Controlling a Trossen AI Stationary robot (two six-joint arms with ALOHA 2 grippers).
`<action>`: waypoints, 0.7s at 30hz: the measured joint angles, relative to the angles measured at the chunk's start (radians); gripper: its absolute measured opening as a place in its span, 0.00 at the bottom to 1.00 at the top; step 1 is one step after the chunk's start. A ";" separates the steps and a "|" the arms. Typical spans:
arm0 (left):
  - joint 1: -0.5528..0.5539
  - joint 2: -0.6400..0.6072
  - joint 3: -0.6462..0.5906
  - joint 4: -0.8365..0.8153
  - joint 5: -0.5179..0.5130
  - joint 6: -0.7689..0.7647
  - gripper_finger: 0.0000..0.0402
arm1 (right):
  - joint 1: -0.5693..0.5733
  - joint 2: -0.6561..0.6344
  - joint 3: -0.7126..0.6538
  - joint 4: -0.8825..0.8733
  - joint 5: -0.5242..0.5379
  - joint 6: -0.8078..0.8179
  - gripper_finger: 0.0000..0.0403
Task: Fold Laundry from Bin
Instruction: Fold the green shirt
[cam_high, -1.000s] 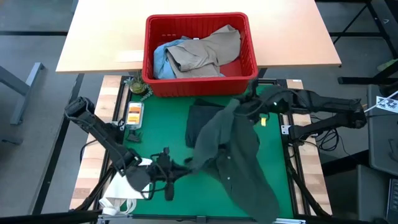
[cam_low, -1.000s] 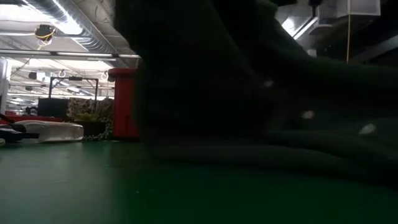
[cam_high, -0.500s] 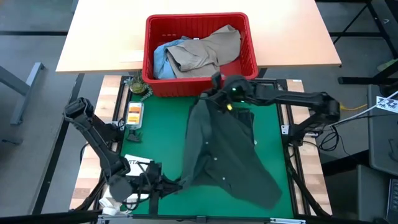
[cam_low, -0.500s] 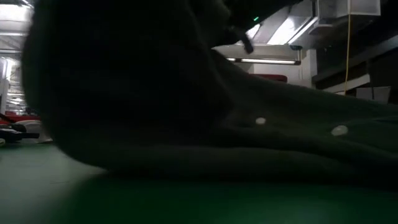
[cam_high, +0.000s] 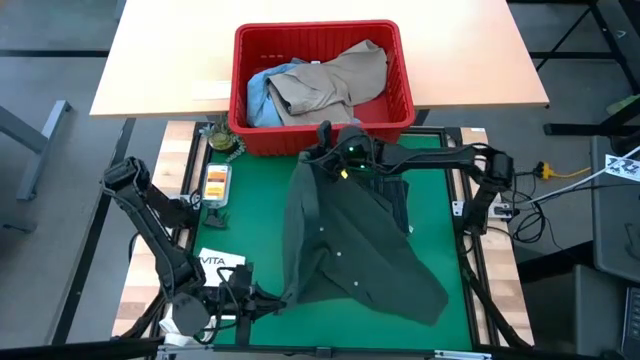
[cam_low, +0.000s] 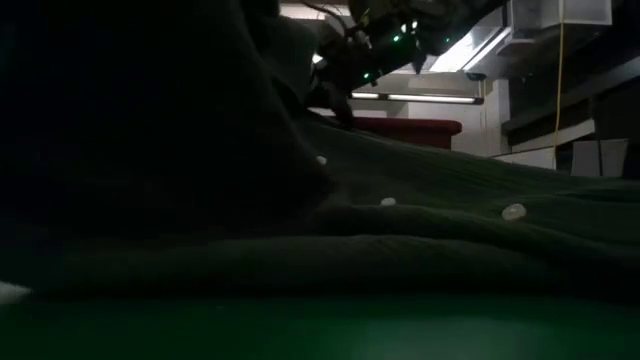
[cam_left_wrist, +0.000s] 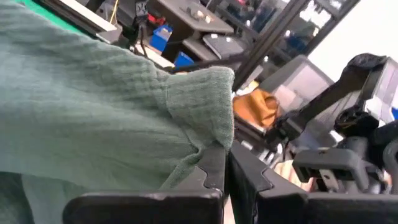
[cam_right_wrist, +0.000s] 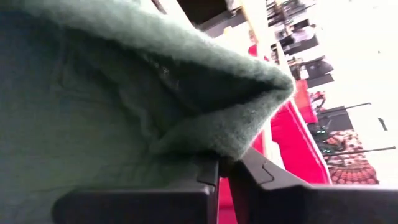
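Observation:
The dark green buttoned shirt (cam_high: 350, 240) lies spread over the green mat (cam_high: 250, 210), and in the low view this shirt (cam_low: 420, 240) fills the foreground. My left gripper (cam_high: 268, 297) is shut on its near left corner, close to the mat's near edge. My right gripper (cam_high: 322, 148) is shut on its far end, just in front of the red bin (cam_high: 320, 135). The bin holds a khaki garment (cam_high: 335, 80) and light blue denim (cam_high: 258, 95). A dark garment (cam_high: 400, 195) shows from under the shirt. My left gripper pinches the shirt's hemmed corner (cam_left_wrist: 208, 134) between its two fingers, coming in nearly level from the table's left. The cloth runs away from the fingers toward the mat's middle. My right gripper pinches a thick fold of the shirt's far end (cam_right_wrist: 217, 140), several layers, between its two fingers. It reaches in nearly level from the table's right, and that end stands raised above the mat while the rest lies on it.
A white paper bag printed "VITA" (cam_high: 215, 262) lies by my left arm at the mat's near left. Small items (cam_high: 215, 180) and a little plant (cam_high: 220, 138) sit along the left edge. The bin stands on a wooden table (cam_high: 160, 70) beyond the mat.
My right gripper has gone toward the table's left and down along the front of the bin, carrying the shirt's far end. My left gripper has drawn the near corner toward the near edge. The shirt, bunched and lifted before, now lies spread out lengthwise on the mat.

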 joint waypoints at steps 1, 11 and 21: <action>0.000 0.000 0.000 -0.014 0.013 0.000 0.00 | 0.000 0.014 0.000 0.031 0.000 0.000 0.05; 0.000 0.000 0.000 -0.188 0.078 -0.124 0.00 | 0.000 0.076 0.000 0.133 0.008 0.000 0.08; 0.000 0.000 0.000 -0.254 0.085 -0.179 0.02 | 0.001 0.076 0.000 0.135 0.040 0.001 0.32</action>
